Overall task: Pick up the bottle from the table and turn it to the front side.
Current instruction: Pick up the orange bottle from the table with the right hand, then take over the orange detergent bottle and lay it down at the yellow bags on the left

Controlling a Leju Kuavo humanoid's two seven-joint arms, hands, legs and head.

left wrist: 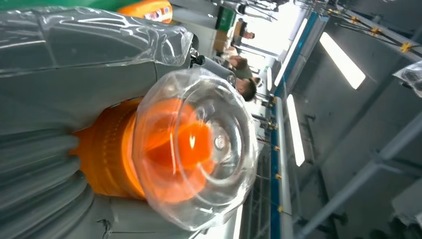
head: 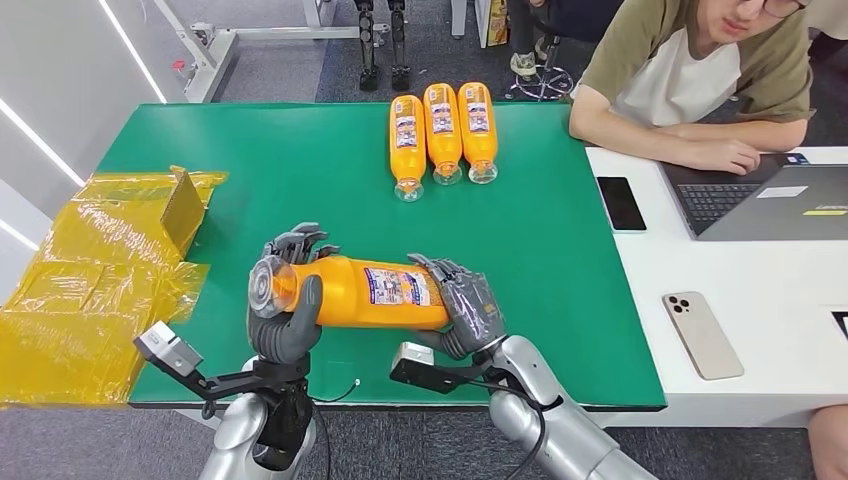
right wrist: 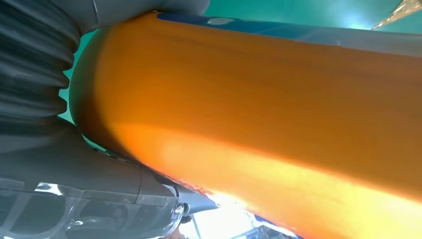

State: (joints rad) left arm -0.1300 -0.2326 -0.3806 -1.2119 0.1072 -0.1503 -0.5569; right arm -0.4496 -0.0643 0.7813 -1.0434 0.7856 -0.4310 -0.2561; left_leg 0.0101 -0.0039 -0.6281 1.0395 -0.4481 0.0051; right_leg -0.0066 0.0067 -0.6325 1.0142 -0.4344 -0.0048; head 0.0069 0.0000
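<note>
Bottle (head: pixel 365 292) orange, horiz., label up, clear cap; both hands' fingers (head: pixel 300 243) gripping it.

We're in an office-style robot lab: green test mat (head: pixel 300 160), white desk (head: pixel 760 300) with laptop (head: pixel 770 200) and phones, a person (head: pixel 700 70) seated, ceiling strip lights (left wrist: pixel 342 59).

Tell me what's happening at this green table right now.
The robot holds an orange bottle sideways in both hands over the green table: the left hand grips the capped neck end, the right hand the base end. The label faces up. Three more orange bottles lie side by side at the far edge. A person sits at a laptop alongside.
</note>
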